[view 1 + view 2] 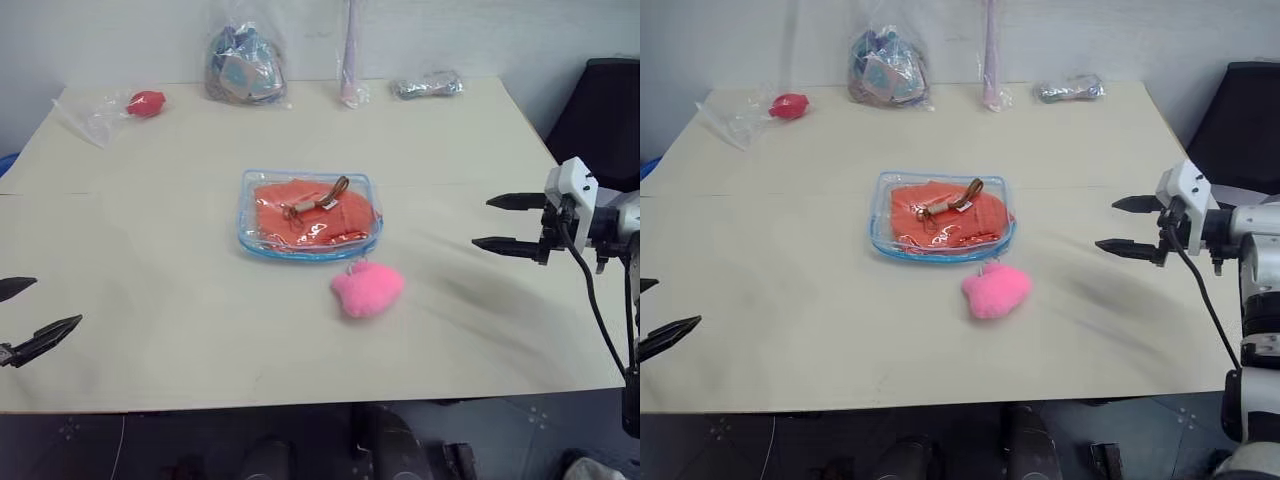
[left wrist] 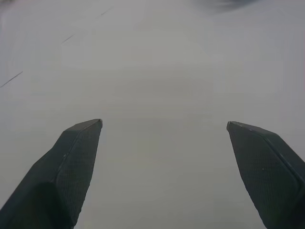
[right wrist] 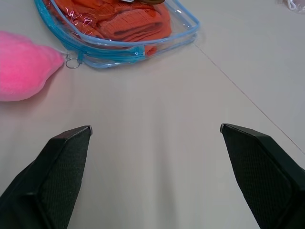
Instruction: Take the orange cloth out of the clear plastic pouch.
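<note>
The clear plastic pouch point(image 1: 310, 215) with light blue edging lies flat at the middle of the table. Inside it sits the orange cloth point(image 1: 350, 212), with a brown strap across its top. A pink pompom point(image 1: 367, 288) hangs off the pouch's near edge by a small ring. My right gripper point(image 1: 497, 222) hovers open to the right of the pouch, pointing toward it, well apart. In the right wrist view the pouch point(image 3: 143, 47) and cloth point(image 3: 128, 24) lie ahead of the open fingers. My left gripper point(image 1: 28, 312) stands open over the table's near left edge, far from the pouch.
Along the table's far edge lie a wrinkled clear bag with a red ball point(image 1: 146, 102), a bag of mixed items point(image 1: 244, 66), a slim pink-tipped bag point(image 1: 351, 60) and a small wrapped packet point(image 1: 427, 86). A dark chair point(image 1: 605, 120) stands beyond the right edge.
</note>
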